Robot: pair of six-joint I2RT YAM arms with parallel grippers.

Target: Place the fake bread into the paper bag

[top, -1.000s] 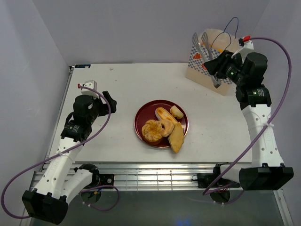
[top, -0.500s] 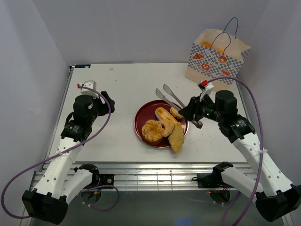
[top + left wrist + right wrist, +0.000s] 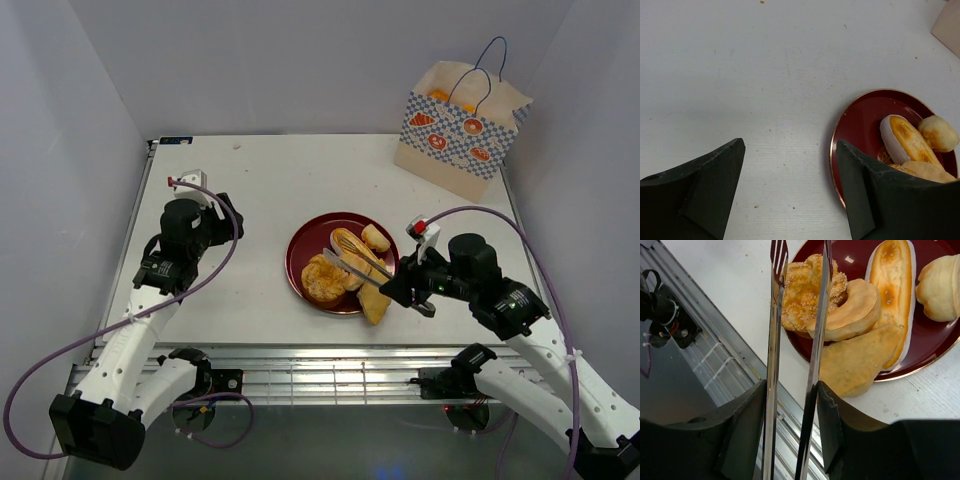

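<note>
The fake bread lies on a dark red plate (image 3: 300,250): a sesame bun (image 3: 322,278), a crescent (image 3: 355,270), an oval roll (image 3: 350,243), a small bun (image 3: 376,237) and a flat wedge (image 3: 376,295). My right gripper (image 3: 405,290) is shut on metal tongs (image 3: 360,268). In the right wrist view the tongs (image 3: 772,340) stand slightly apart, holding nothing, with their tips over the sesame bun (image 3: 800,295). The paper bag (image 3: 455,135) stands upright at the back right, something orange showing in its mouth. My left gripper (image 3: 790,170) hangs open left of the plate (image 3: 860,115).
The table's metal front rail (image 3: 330,375) runs just below the plate. Grey walls close in on the left, back and right. The bag's blue cord handles (image 3: 490,60) stick up above its rim.
My right arm has swung back from the paper bag to the plate, and the tongs now hover over its near side. The left arm has shifted only slightly.
</note>
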